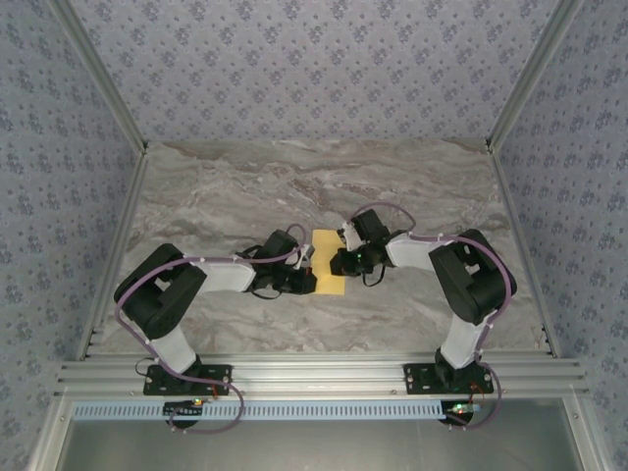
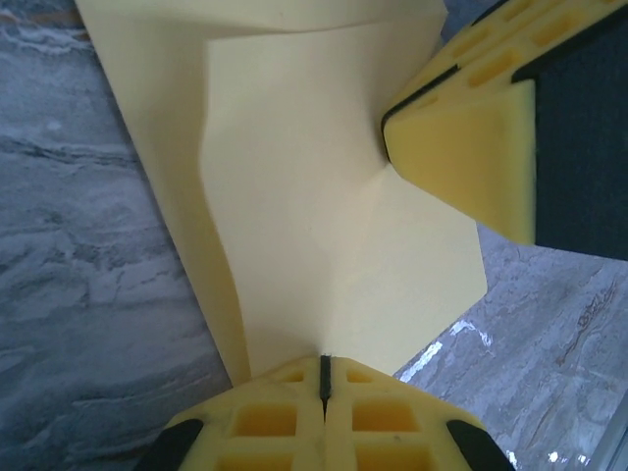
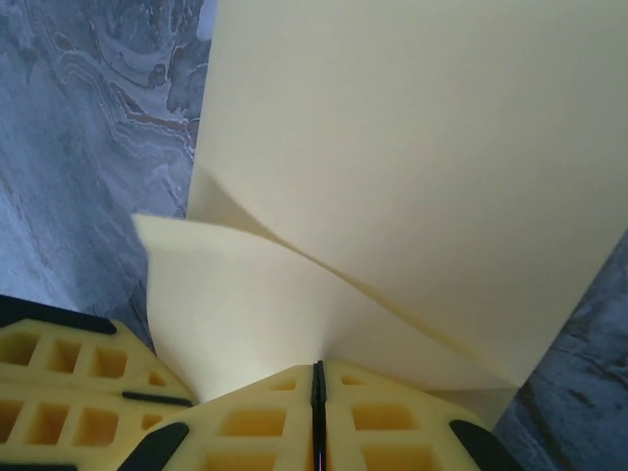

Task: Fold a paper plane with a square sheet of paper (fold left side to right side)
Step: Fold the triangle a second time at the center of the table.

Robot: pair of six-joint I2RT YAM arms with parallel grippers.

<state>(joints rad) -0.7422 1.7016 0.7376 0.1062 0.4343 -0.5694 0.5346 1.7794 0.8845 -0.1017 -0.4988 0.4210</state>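
Observation:
The square sheet of paper (image 1: 328, 251) is mustard yellow and lies mid-table between both arms, partly folded over itself. In the left wrist view the sheet (image 2: 294, 196) shows a raised, creased layer. My left gripper (image 2: 324, 359) is shut on its near edge. My right gripper's fingers (image 2: 471, 147) meet the sheet at the upper right. In the right wrist view a curled flap of the sheet (image 3: 245, 294) runs into my right gripper (image 3: 317, 367), which is shut on it. The rest of the sheet (image 3: 412, 147) spreads out beyond. In the top view, the left gripper (image 1: 313, 282) and right gripper (image 1: 338, 262) sit close together.
The marble tabletop (image 1: 245, 186) stretches bare behind and beside the paper. Aluminium frame rails (image 1: 314, 373) run along the near edge by the arm bases, and patterned walls enclose the table. The left gripper's fingers (image 3: 69, 383) sit right beside the right gripper.

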